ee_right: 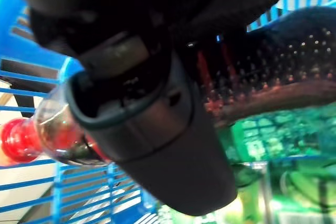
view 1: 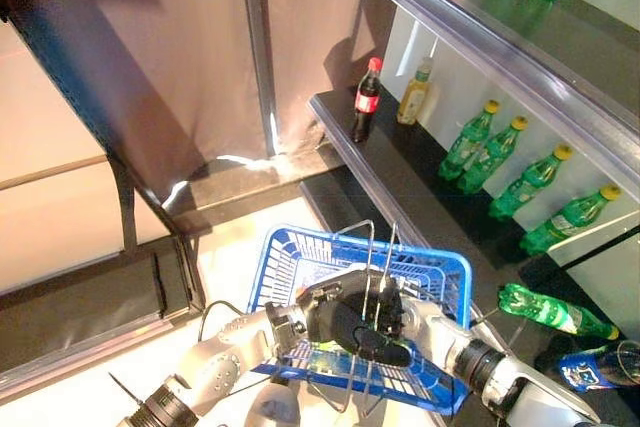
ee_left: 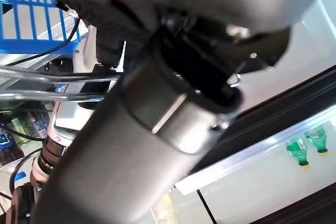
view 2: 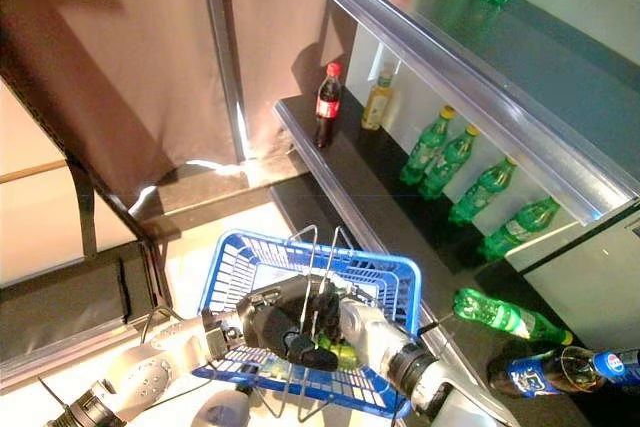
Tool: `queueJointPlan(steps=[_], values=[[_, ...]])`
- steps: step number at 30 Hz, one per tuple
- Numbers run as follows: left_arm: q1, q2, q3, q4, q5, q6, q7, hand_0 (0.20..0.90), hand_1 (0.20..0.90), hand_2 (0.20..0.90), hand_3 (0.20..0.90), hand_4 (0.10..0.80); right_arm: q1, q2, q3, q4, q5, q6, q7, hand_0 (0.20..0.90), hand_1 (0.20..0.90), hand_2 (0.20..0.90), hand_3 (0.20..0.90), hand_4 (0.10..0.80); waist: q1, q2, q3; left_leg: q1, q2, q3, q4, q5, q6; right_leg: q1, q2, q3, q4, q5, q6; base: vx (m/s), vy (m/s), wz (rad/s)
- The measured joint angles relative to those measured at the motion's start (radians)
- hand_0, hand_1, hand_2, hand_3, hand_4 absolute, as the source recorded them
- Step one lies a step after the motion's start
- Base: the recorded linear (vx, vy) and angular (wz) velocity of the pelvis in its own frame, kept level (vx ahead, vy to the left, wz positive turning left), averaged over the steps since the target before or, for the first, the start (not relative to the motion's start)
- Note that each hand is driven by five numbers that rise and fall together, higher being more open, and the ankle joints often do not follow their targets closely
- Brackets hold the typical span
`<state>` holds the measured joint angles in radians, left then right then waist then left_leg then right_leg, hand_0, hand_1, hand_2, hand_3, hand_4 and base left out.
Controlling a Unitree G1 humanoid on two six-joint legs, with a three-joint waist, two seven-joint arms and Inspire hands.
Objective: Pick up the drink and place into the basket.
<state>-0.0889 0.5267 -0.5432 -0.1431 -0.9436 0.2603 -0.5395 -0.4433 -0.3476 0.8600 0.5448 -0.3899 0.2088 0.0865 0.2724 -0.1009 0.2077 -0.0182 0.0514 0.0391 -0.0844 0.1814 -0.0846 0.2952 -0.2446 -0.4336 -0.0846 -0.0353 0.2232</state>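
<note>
My left hand (view 1: 325,317) holds the upright wire handles above the blue plastic basket (view 1: 290,239), and my right hand reaches inside it. In the right wrist view a cola bottle (ee_right: 37,140) with a red cap and dark drink lies behind the thumb (ee_right: 157,145), and the right hand is shut on it, low in the basket. A green bottle (view 2: 341,352) lies on the basket's floor beside it. The left wrist view shows the wire handle (ee_left: 47,72) running into the left hand (ee_left: 173,119), which is curled round it.
A dark shelf unit runs along the right. It holds an upright cola bottle (view 1: 367,97), a yellow drink (view 1: 413,92) and several green bottles (view 1: 470,142). Lower down lie a green bottle (view 1: 555,312) and a cola bottle (view 2: 560,372). A curtain hangs at the back.
</note>
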Motion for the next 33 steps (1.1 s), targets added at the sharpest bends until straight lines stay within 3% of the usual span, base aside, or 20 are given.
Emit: queueJointPlan(steps=[4,6,7,8,9,10,33], values=[[0.0,0.0,0.0,-0.001,0.0,0.0,0.0,0.3,0.3,0.3,0.2,0.1,0.002,0.018,0.0,0.028,0.003,0.0,0.0,0.328,0.328,0.328,0.233,0.133,0.0,0.0,0.0,0.0,-0.001,-0.003,0.0,0.001,0.0,0.001,0.0,0.0,0.0,0.0,0.0,0.0,0.0,0.0],[0.0,0.001,-0.001,-0.001,0.0,0.0,0.0,0.3,0.3,0.3,0.2,0.1,0.003,0.034,-0.001,0.055,0.023,0.0,0.002,0.401,0.401,0.401,0.318,0.218,0.0,0.0,0.0,0.0,-0.002,-0.005,0.0,0.002,0.001,0.003,0.0,-0.001,0.0,0.0,0.0,0.013,0.011,0.03],[0.0,0.007,-0.003,-0.001,0.0,0.0,0.0,0.3,0.3,0.3,0.2,0.1,0.003,0.041,-0.003,0.066,0.035,0.0,0.002,0.505,0.505,0.505,0.439,0.339,0.0,0.0,0.0,0.0,-0.002,-0.006,0.0,0.002,0.001,0.003,0.0,-0.001,0.0,0.0,0.0,0.0,0.0,0.0],[0.0,0.012,-0.005,-0.001,0.001,0.0,0.0,0.3,0.3,0.3,0.2,0.1,0.003,0.043,-0.003,0.069,0.047,0.0,0.002,0.66,0.66,0.66,0.62,0.52,0.0,0.0,0.0,0.0,-0.002,-0.006,0.0,0.002,0.001,0.003,0.0,-0.002,0.0,-0.001,0.001,0.0,0.0,0.0],[0.0,0.017,-0.008,-0.001,0.006,0.0,0.0,0.3,0.3,0.3,0.2,0.1,0.004,0.047,-0.004,0.074,0.052,0.0,0.002,0.869,0.869,0.869,0.864,0.764,0.0,0.0,0.0,0.0,-0.002,-0.006,0.0,0.002,0.001,0.003,0.0,-0.001,0.0,-0.001,0.001,0.0,0.0,0.0],[0.0,0.018,-0.009,-0.001,0.013,0.0,0.0,0.3,0.3,0.3,0.2,0.1,0.004,0.052,-0.005,0.08,0.063,0.0,0.002,0.9,0.9,0.9,0.9,0.8,0.0,0.0,0.0,0.0,-0.002,-0.006,0.0,0.002,0.001,0.003,0.0,-0.001,0.0,-0.001,0.001,0.0,0.0,0.0],[0.0,0.052,-0.032,-0.001,0.063,0.002,0.0,0.3,0.3,0.3,0.2,0.1,0.008,0.064,-0.021,0.089,0.102,0.0,-0.001,0.9,0.9,0.9,0.9,0.8,-0.004,0.0,0.0,0.0,-0.002,-0.005,0.0,0.002,0.001,0.002,-0.001,0.0,0.0,-0.001,0.001,0.0,0.0,0.0]])
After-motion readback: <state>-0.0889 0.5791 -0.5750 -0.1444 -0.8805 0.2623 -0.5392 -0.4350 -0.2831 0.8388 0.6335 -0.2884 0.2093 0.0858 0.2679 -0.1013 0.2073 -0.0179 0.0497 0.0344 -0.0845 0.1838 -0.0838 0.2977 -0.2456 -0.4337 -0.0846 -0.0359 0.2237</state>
